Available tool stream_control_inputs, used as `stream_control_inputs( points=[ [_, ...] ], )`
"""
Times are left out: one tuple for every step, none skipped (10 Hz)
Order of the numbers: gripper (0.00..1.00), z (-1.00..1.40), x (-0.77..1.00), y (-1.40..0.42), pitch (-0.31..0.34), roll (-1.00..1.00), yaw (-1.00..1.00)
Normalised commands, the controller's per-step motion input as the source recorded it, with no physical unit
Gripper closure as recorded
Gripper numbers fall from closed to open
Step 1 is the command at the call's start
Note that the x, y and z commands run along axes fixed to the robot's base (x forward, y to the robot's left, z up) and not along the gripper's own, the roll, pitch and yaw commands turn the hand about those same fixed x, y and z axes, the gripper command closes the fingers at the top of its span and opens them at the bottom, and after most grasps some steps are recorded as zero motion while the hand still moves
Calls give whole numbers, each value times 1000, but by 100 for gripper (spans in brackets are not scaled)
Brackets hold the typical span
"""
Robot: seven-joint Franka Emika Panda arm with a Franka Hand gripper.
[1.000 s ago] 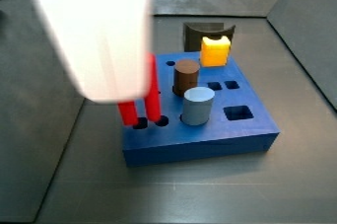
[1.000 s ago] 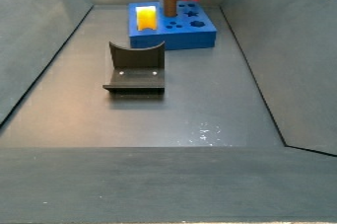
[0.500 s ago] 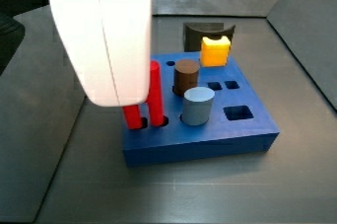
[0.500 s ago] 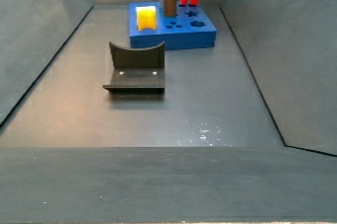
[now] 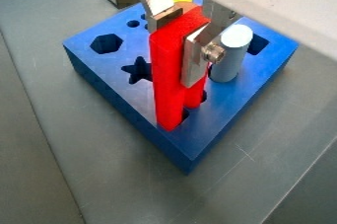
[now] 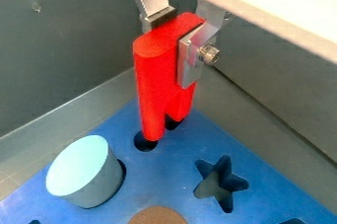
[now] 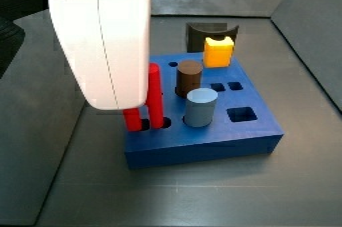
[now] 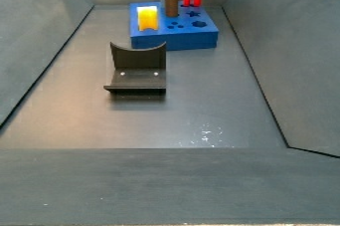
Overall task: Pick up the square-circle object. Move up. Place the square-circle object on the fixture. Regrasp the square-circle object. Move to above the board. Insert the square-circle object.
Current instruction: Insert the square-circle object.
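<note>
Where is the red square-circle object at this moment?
The square-circle object stands upright, clamped in the gripper, prongs just off the holes at the board's corner, beside the pale blue cylinder.

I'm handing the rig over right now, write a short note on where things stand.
Gripper: over the board's edge, shut on the square-circle object.
Square-circle object: upright, its lower end just off the board holes, not yet in.
Fixture: bare, on the floor apart from the board.
Done: pick, regrasp, move above board.
Left: insert, release.
</note>
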Motion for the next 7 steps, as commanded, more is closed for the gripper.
stream_control_inputs(
  points=[
    [100,-220,309,9,56,0,0],
    [100,-240,294,9,63,0,0],
    [100,-51,91,0,16,-4,0],
    [100,-60,69,0,10,0,0],
    [100,-106,260,29,90,0,6],
    [100,-17,31,20,40,0,0],
    [100,-114,0,3,4,0,0]
  ],
)
